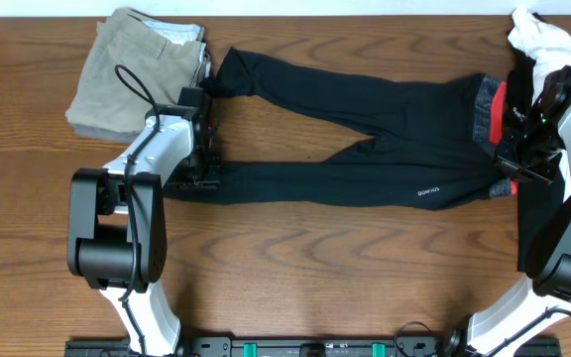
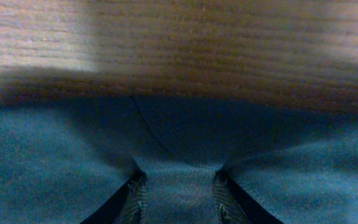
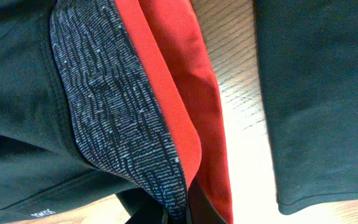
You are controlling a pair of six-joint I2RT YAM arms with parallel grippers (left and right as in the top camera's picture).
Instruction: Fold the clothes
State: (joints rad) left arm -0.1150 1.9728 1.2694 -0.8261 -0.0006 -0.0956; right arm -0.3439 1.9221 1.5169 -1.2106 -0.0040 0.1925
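The right wrist view cuts off almost all of the right gripper. Only a dark sliver shows at the bottom edge where the waistband runs down, so I cannot tell whether its fingers are spread or pinching the cloth. The overhead view does not settle it either, as the arm covers the spot.

The left wrist view is blurred and tinted blue. The left gripper shows only as the tips of its fingers at the lower edge, part open with a raised fold of leggings fabric between them.

The black leggings lie spread lengthwise across the wooden desk. The leg ends are on the left under the left gripper, and the red-and-grey waistband is on the right at the right gripper. A small white logo print sits on the nearer leg, too small to read clearly.

Folded khaki trousers lie at the upper left, just beside the far leg end. A white T-shirt is cropped by the upper right corner. Another dark cloth lies beside the waistband, partly hidden under the right arm.
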